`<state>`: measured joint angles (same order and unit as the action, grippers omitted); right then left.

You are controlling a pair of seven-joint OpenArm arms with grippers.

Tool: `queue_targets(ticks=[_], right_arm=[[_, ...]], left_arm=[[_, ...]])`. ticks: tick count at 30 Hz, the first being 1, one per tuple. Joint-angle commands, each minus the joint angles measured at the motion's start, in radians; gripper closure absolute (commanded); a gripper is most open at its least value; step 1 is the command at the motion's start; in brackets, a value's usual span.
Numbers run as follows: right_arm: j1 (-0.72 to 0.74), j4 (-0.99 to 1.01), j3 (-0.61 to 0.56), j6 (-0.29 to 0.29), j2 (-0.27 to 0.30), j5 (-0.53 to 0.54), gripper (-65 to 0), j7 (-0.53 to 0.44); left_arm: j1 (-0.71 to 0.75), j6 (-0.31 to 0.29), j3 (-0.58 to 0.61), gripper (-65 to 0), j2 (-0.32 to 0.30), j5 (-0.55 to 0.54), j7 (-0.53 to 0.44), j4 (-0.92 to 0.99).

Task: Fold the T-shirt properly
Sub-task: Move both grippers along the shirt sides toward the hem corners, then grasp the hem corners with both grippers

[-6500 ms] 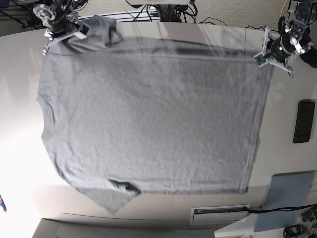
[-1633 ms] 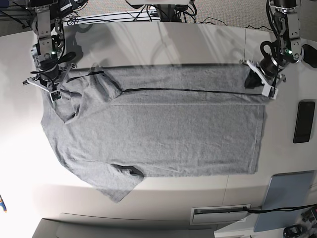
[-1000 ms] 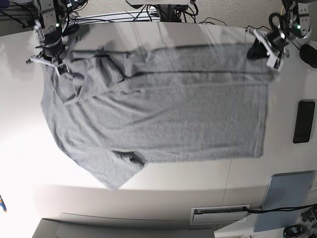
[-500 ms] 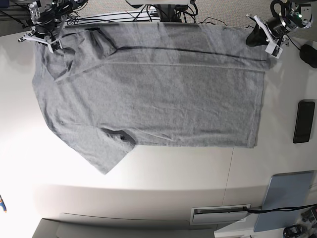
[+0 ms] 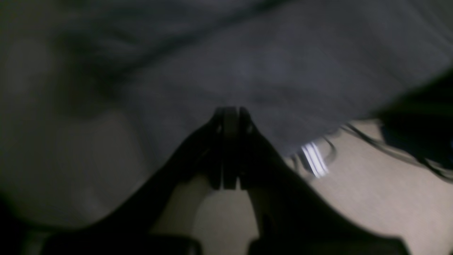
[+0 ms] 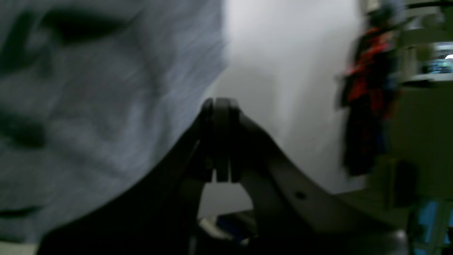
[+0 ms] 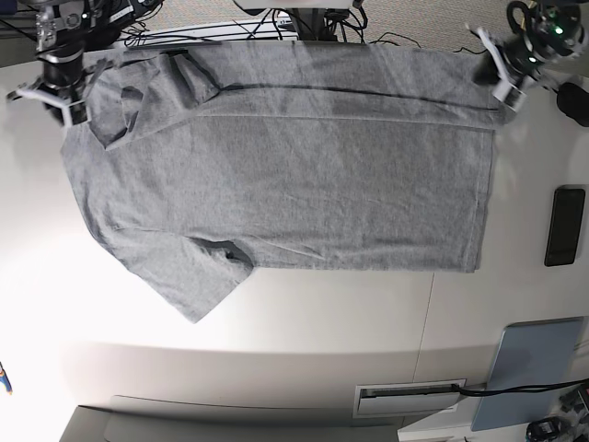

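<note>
The heather-grey T-shirt (image 7: 294,166) lies spread, plain side up, over the far half of the table. One sleeve (image 7: 189,285) points toward the near left. Along its far edge a narrow strip is doubled over. My left gripper (image 7: 503,81) is at the far right corner of the cloth, jaws shut but empty above the T-shirt (image 5: 269,63). My right gripper (image 7: 63,99) is at the far left corner by the bunched sleeve, also shut but empty, raised above the table. In both wrist views the left gripper (image 5: 230,112) and the right gripper (image 6: 216,104) show their tips pressed together over grey fabric.
A black phone (image 7: 564,226) lies near the right edge, with a dark rounded object (image 7: 575,101) beyond it. A blue-grey pad (image 7: 534,368) and a white slotted box (image 7: 409,398) sit at the near right. Cables (image 7: 304,26) run along the far edge.
Over the last second both grippers have drawn the shirt toward the far side of the table and the creases have smoothed. In the last half second the right gripper has come slightly nearer and left.
</note>
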<state>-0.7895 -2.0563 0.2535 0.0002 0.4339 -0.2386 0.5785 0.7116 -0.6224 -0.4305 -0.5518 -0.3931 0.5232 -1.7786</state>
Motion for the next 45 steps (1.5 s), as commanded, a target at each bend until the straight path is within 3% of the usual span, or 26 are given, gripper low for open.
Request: queue_targets(ticks=[1,3,4,8,11,15,19,22,30,35,38,45], right_arm=[[0.001,-0.026,0.025,-0.01,0.012,-0.023,0.0,-0.029],[0.019,-0.029,0.051,0.019,0.012,-0.032,0.0,-0.043],[0.032,-0.03,0.061,0.04,0.012,-0.031,0.0,-0.044],[0.099,-0.03,0.068,0.075,0.012,0.0,-21.1,-0.05],[0.174,-0.03,0.068,0.076,0.012,0.105,-31.2,-0.055],[0.276,-0.029,0.068,0.072,0.003,0.188,-31.2,-0.04],[0.358,-0.011,0.068,0.073,-0.022,0.233,-31.2,0.037],[0.382,0.015,0.067,0.084,-0.027,0.262,-31.2,0.055],[0.417,0.093,0.066,0.146,-0.027,0.277,-31.1,0.075],[0.425,0.101,0.066,0.146,-0.027,0.277,-31.1,0.08],[0.427,0.101,0.066,0.146,-0.026,0.277,-31.1,0.08],[0.427,0.101,0.066,0.146,-0.027,0.277,-31.1,0.08]], left_arm=[[0.0,-0.004,-0.022,0.0,-0.016,-0.036,-0.023,-0.035],[-0.007,-0.004,-0.047,-0.7,-0.016,-0.085,-0.023,-0.068],[-0.018,-0.004,-0.058,-5.7,-0.016,-0.109,-0.023,-0.079],[-0.101,0.014,-0.068,-26.0,-0.016,-0.186,-0.025,-0.084],[-0.206,0.116,-0.043,-29.0,-0.016,-0.211,-0.025,-0.074],[-0.394,0.177,0.042,-29.0,-0.013,-0.201,-0.021,0.018],[-0.597,0.195,0.163,-29.0,-0.013,-0.137,-0.013,0.168],[-0.746,0.277,0.25,-29.0,-0.011,-0.09,-0.006,0.308],[-1.081,0.261,0.402,-29.0,0.02,-0.077,-0.016,0.737],[-1.223,0.325,0.418,-29.0,0.059,0.013,-0.023,0.973],[-1.262,0.27,0.418,-29.0,0.068,0.042,-0.022,1.044],[-1.263,0.228,0.418,-29.0,0.071,0.064,-0.013,1.049]])
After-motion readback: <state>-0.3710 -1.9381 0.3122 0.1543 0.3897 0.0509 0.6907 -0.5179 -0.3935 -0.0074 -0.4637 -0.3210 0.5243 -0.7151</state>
